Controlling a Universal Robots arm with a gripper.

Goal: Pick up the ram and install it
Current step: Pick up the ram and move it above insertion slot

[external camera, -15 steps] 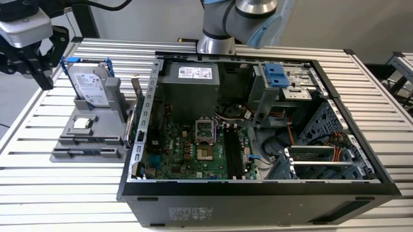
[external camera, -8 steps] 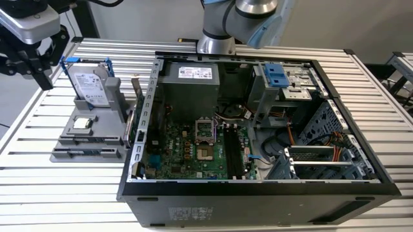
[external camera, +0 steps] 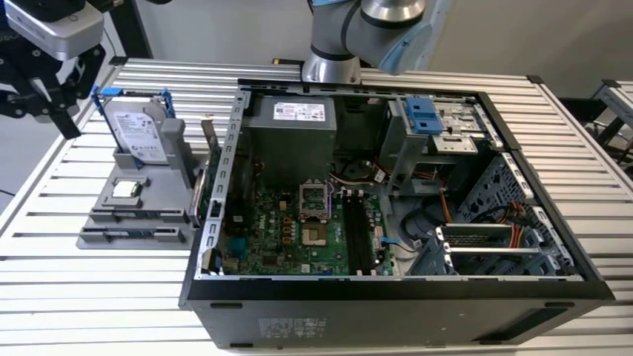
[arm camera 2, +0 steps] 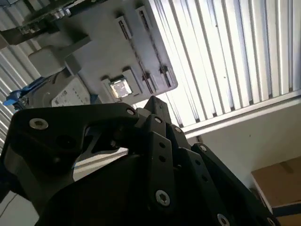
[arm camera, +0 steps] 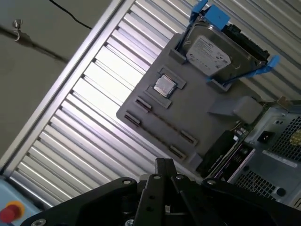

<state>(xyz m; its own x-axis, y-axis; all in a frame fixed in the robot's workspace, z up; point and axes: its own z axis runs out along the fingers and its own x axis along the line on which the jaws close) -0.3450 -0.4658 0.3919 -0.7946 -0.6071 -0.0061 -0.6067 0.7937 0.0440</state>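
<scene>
The ram [external camera: 203, 189] stands on its long edge in the slotted holders at the front end of the grey fixture [external camera: 109, 222]. Judge this placement as deliberate: held upright, the stick presents its two flat faces for a pinch from above. The same fixture props the hard drive [external camera: 138, 130] upright and seats the small square chip [external camera: 126, 188] flat, so each part has its own station.

Note the gripper [external camera: 41, 124]. It hangs above the table at the exterior view's left, beyond the hard drive and well apart from the ram. Its fingers [external camera: 65, 119] are closed and hold nothing. Treat the pick-up as not yet started.

Inside the case, the long dark slots [external camera: 358, 233] on the motherboard lie beside the processor socket. Whether any slot is filled is hard to make out.

Expect limited detail on the ram itself:
- In the first wrist view it reads as a thin strip [arm camera: 225, 147] between the holders, partly masked by the fixture.
- In the second wrist view it is again a thin strip.
- The gripper's far side is cropped in the exterior view.
</scene>
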